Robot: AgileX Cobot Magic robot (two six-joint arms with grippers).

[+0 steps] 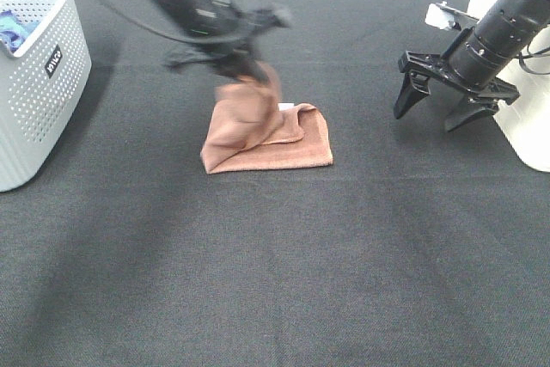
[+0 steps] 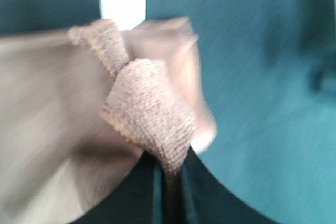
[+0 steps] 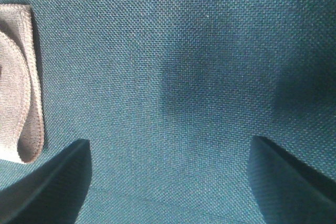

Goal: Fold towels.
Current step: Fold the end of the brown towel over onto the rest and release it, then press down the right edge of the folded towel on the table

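The reddish-brown towel [image 1: 262, 131] lies partly folded on the dark table in the exterior high view. My left gripper [image 1: 245, 70] is shut on one edge of it and lifts that part, which hangs down over the rest. The left wrist view shows the pinched towel fold [image 2: 152, 108] between the jaws and its white tag [image 2: 123, 8], blurred by motion. My right gripper [image 1: 438, 109] is open and empty, hovering to the right of the towel. The right wrist view shows the towel's stitched edge [image 3: 21, 87] off to one side.
A white perforated basket [image 1: 39, 75] stands at the far left, with a blue cloth [image 1: 13, 30] inside. A white block [image 1: 524, 135] stands at the right edge behind my right arm. Dark mat [image 1: 275, 281] covers the table.
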